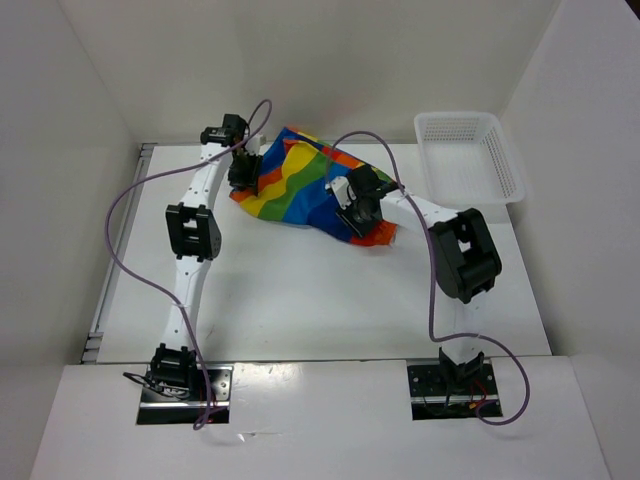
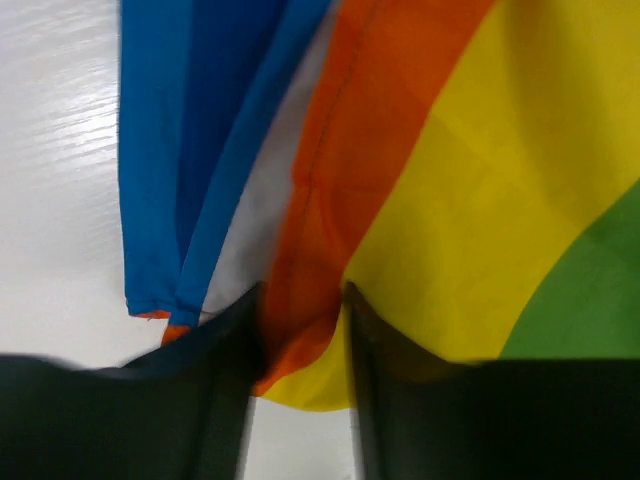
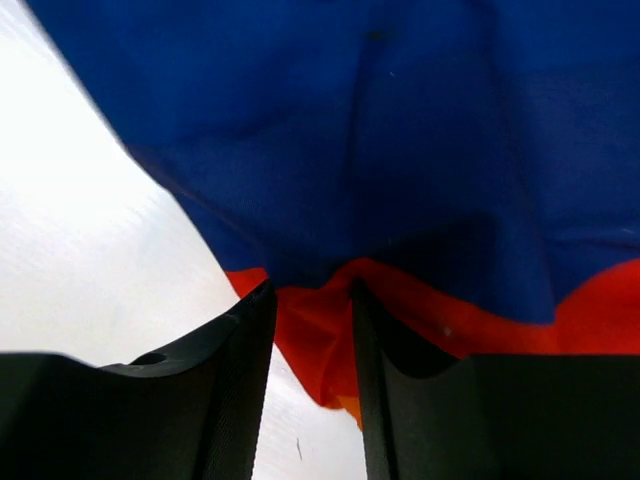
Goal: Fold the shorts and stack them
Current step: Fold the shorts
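1. Your left arm is stretching from its base at the near edge straight up the tabletop. Its left gripper is pointing down at the left edge of the shorts.
2. Your right arm is rising to a bent elbow over the right side of the tabletop, then reaching back left. That is putting the right gripper on the shorts' near right edge.
3. The left gripper is closing on an orange and yellow fold of the shorts between its fingers.
4. The right gripper is still open around a red fold under the blue panel of the shorts.
5. The shorts are lying bunched and unfolded near the far edge, about midway along it, between the two grippers.
6. From above, both wrists are covering the spots between the fingers. Each wrist camera is showing only part of the garment, so you are not seeing its full outline.
7. A white mesh basket is sitting at the far right corner, apart from the shorts.
8. A purple cable is looping out over the left side of the tabletop.
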Robot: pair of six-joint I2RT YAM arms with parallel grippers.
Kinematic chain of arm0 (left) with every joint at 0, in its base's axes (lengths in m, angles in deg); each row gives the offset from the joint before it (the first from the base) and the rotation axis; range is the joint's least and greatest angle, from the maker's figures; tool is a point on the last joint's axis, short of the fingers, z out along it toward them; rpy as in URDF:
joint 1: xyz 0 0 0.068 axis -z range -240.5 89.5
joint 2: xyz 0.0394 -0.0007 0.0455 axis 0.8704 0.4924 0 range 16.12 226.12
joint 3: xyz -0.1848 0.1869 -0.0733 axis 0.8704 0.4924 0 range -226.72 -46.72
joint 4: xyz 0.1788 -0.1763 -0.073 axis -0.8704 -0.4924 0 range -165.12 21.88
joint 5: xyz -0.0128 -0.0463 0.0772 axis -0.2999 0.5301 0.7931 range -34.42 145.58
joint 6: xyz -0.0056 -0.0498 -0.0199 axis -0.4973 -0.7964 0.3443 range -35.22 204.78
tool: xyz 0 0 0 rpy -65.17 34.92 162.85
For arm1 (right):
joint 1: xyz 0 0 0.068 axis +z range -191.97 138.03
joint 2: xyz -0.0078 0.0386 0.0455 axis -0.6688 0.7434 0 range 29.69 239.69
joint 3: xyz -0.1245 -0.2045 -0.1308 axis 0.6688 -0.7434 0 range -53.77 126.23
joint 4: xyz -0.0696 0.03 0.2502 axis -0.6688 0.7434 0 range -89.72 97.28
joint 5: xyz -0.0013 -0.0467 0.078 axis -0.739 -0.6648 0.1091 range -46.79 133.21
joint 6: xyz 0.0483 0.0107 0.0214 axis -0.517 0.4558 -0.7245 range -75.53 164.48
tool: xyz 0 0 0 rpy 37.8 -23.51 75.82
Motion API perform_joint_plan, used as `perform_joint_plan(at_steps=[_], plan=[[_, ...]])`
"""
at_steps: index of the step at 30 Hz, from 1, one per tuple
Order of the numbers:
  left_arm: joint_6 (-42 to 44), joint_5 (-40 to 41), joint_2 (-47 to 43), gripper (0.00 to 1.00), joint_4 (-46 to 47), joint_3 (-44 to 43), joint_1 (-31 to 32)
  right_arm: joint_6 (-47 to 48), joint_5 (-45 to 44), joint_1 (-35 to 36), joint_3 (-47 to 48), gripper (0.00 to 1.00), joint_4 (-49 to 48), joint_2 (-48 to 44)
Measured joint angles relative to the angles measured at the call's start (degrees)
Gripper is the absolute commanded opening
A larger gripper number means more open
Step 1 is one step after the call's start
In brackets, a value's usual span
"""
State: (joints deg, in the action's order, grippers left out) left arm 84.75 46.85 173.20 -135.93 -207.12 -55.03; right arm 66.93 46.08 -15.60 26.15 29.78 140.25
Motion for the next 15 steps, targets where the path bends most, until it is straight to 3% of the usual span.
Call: perform_joint_plan(at_steps=[4,7,10,15], plan=[[-0.17,-0.59,0.09,0.12,-1.79,0.37,0.31,0.42,-0.35,0.00,0.00,0.32,0.00,2.95],[-0.26,-1.09,-0.24,0.00,-2.25,2.91,-0.11,1.05,-0.35,0.02,-0.13,0.26,-0.02,3.37],[-0.35,-2.16,-5.66,0.00,0.61,15.19,-0.87,1.75,-0.28,0.22,-1.38,0.23,-0.61,3.08],[-0.37,1.07,-27.87,0.00,13.68,55.08,-1.27,3.48,1.05,1.03,-7.28,0.14,-1.25,-0.39]])
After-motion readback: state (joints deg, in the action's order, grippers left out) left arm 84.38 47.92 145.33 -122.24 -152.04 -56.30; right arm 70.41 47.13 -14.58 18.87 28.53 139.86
